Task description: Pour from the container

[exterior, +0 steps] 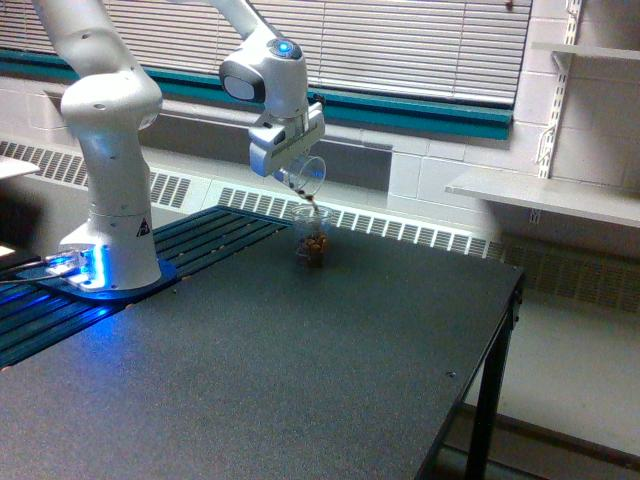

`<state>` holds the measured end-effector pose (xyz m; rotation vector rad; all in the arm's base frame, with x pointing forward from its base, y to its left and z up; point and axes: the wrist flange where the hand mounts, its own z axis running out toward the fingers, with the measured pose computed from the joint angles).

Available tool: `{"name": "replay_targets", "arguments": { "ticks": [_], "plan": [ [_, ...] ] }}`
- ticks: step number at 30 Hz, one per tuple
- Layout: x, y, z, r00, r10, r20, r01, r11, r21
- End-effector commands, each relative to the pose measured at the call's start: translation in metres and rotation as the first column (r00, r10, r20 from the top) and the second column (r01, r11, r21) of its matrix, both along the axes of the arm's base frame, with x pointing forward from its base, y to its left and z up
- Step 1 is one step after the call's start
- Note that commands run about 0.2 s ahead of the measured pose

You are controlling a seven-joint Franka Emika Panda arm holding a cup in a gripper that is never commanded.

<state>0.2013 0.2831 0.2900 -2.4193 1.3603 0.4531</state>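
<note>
Gripper clamps the container, tipped mouth-down above the ribbed cup near the desk's far edge. Brown bits drop between them. Risk: cup mouth narrow; any sideways drift likely scatters bits onto desk.

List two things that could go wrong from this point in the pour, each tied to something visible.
1. The tilted container in the pincer hangs above the narrow receiving cup; falling brown bits may miss its mouth and scatter on the table.
2. The receiving cup looks light and stands unsupported, so a lower pincer could possibly knock it over.
</note>
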Motion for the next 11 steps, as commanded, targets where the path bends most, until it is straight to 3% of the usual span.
{"name": "replay_targets", "arguments": {
  "ticks": [1,11],
  "plan": [
    [0.0036,-0.0001,0.0037,0.999,0.042,0.021,-0.042,0.999,0.03],
    [0.0049,-0.0048,0.0082,0.998,0.035,0.048,-0.037,0.999,0.038]
  ]
}}
